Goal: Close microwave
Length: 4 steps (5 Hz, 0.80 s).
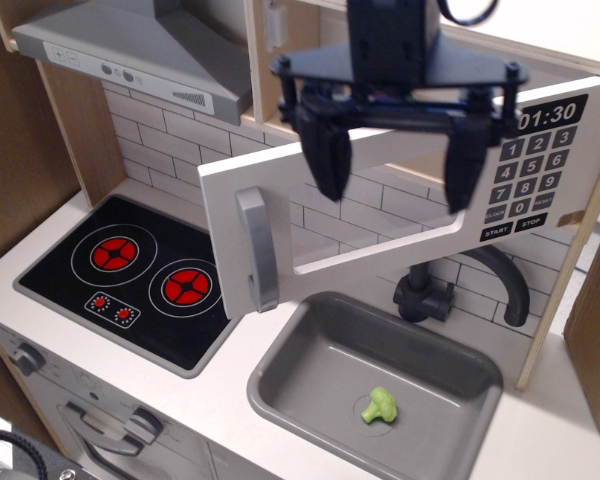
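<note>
Above the sink (280, 372), microwave (400, 190) door hangs half open; gripper (395, 170) spread wide in front, holding nothing. Best push flat near handle (257, 250), steady, w/o slipping.

Gripper (395, 165) body cut off by the top edge; its jaws cover part of the microwave (400, 215) door window. The microwave interior is hidden. The faucet (450, 285) top lies behind the door.

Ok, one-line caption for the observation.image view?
Open claw in front of the microwave door, which hangs ajar above the sink holding a broccoli floret.
</note>
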Motion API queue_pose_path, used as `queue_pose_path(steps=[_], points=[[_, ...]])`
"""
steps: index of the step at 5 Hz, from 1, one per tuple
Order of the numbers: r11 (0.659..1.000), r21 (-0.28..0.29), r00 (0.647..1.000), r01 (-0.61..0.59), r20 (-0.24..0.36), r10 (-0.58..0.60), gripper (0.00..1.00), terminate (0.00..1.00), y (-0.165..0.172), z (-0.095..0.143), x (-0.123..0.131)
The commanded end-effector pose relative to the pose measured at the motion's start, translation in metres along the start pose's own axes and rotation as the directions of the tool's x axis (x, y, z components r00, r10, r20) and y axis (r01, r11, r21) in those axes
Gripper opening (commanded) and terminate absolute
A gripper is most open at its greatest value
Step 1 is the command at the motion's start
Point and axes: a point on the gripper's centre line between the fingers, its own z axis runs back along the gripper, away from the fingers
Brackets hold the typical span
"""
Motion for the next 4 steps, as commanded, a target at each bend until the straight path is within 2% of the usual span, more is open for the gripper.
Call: queue_pose_path(steps=[1, 2, 3, 4], points=[[0.994, 0.057, 0.996, -0.089, 0.034, 0.087, 1.0, 0.0, -0.005, -0.071, -0.011], [0.992, 0.089, 0.995, -0.087, 0.053, 0.083, 1.0, 0.0, -0.002, -0.103, -0.018], [0.989, 0.1, 0.991, -0.111, 0.091, 0.102, 1.0, 0.0, 0.017, -0.112, 0.0], [0.988, 0.087, 0.983, -0.129, 0.145, 0.115, 1.0, 0.0, 0.044, -0.1, 0.031]])
